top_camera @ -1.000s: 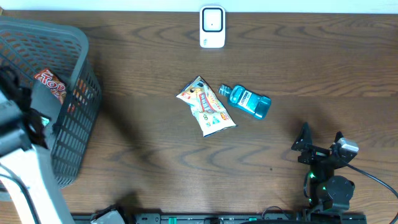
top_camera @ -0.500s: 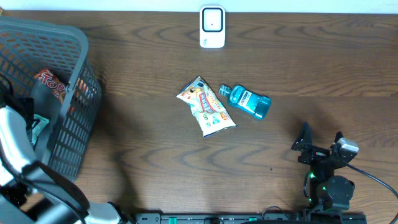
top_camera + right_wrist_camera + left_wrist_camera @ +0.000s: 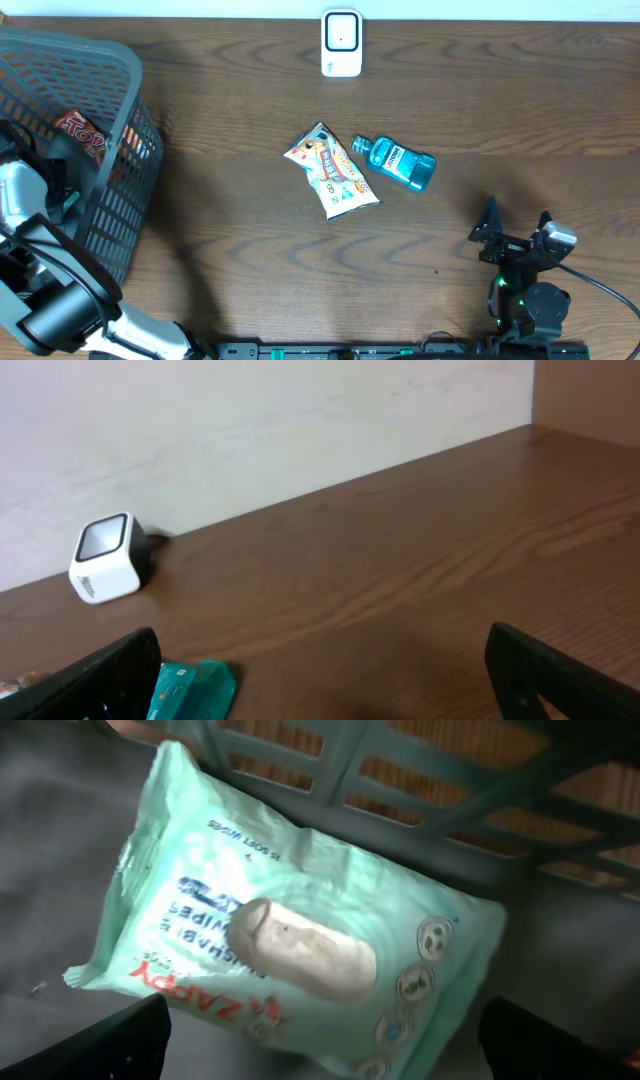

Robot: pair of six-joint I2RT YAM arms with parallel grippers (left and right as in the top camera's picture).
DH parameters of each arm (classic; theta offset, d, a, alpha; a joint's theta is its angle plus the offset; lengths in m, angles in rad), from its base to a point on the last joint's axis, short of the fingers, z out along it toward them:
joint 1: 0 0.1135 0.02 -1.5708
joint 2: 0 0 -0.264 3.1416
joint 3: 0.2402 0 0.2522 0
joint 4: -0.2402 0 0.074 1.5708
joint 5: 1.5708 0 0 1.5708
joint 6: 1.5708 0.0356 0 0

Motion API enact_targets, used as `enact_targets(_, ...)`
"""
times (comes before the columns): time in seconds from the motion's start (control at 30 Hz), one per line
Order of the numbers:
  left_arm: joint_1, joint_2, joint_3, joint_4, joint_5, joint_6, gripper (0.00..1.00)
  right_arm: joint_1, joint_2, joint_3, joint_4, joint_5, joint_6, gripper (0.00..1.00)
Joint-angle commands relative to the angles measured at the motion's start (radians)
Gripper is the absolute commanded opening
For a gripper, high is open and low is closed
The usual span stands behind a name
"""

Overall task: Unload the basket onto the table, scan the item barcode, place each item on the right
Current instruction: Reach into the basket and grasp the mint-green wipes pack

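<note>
A mint-green wipes pack (image 3: pixel 290 920) lies on the floor of the grey basket (image 3: pixel 118 100). My left gripper (image 3: pixel 325 1045) hangs open just above it, one dark finger (image 3: pixel 110 1040) on each side of the pack's lower end. In the overhead view the left arm (image 3: pixel 25 195) reaches into the basket and hides the pack. The white barcode scanner (image 3: pixel 341 43) stands at the table's far edge and also shows as the scanner (image 3: pixel 105 557) in the right wrist view. My right gripper (image 3: pixel 515 228) rests open and empty at the front right.
A mostly white snack bag (image 3: pixel 331 171) and a teal mouthwash bottle (image 3: pixel 402 162) lie side by side mid-table. A red snack pack (image 3: pixel 80 132) sits in the basket. The basket's mesh wall (image 3: pixel 420 790) rises just behind the wipes pack.
My left arm has swung and settled lower inside the basket, covering the wipes pack in the overhead view. The right arm and the items on the table have not moved.
</note>
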Motion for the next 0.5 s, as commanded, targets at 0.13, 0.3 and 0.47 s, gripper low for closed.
enact_targets(0.13,0.004,0.049,-0.028,0.024,-0.002,-0.01,0.81,0.008,-0.002,-0.004,0.0,0.001,-0.01,0.99)
enact_targets(0.3,0.004,0.05,-0.034,0.03,-0.006,-0.009,0.41,0.008,-0.002,-0.004,0.0,0.001,-0.01,0.99)
enact_targets(0.47,0.004,0.05,-0.034,0.03,-0.01,0.011,0.08,0.008,-0.002,-0.004,0.0,0.001,-0.01,0.99)
